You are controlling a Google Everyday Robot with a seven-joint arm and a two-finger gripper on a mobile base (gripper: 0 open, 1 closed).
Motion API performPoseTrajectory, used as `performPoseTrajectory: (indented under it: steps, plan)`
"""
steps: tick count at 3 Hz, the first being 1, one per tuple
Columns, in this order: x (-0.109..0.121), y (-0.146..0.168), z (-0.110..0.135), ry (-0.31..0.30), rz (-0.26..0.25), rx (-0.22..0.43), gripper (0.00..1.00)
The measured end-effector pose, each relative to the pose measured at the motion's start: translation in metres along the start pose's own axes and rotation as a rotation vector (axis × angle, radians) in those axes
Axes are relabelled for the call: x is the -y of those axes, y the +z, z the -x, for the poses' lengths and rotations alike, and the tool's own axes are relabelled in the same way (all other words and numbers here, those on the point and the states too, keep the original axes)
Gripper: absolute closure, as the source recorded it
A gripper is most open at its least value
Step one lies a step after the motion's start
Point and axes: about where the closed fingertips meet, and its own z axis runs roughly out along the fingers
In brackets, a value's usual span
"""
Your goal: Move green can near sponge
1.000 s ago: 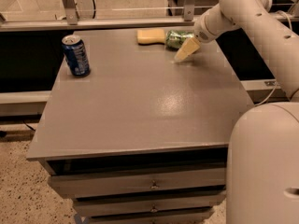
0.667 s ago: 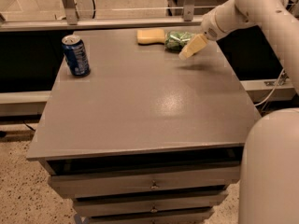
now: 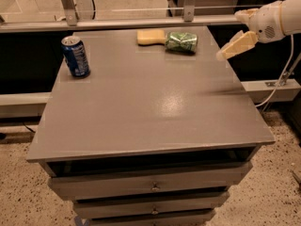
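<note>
The green can [image 3: 181,41] lies on its side at the far edge of the grey table [image 3: 150,102], its left end touching or almost touching the pale yellow sponge [image 3: 151,36]. My gripper [image 3: 235,45] hangs in the air beyond the table's right edge, well to the right of the can and apart from it. It holds nothing.
A dark blue can [image 3: 75,56] stands upright near the table's far left corner. A metal rail [image 3: 117,23] runs behind the table. Drawers [image 3: 150,186] sit under the tabletop. A cable [image 3: 277,86] hangs at the right.
My gripper has drawn back to the right, from beside the green can to past the table's right edge. The can lies free next to the sponge.
</note>
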Motion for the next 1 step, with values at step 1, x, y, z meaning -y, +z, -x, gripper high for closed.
performPoseTrajectory:
  steps: [1]
  plan:
    - [0.0016,0.0083,0.0003,0.002,-0.001,-0.008,0.0]
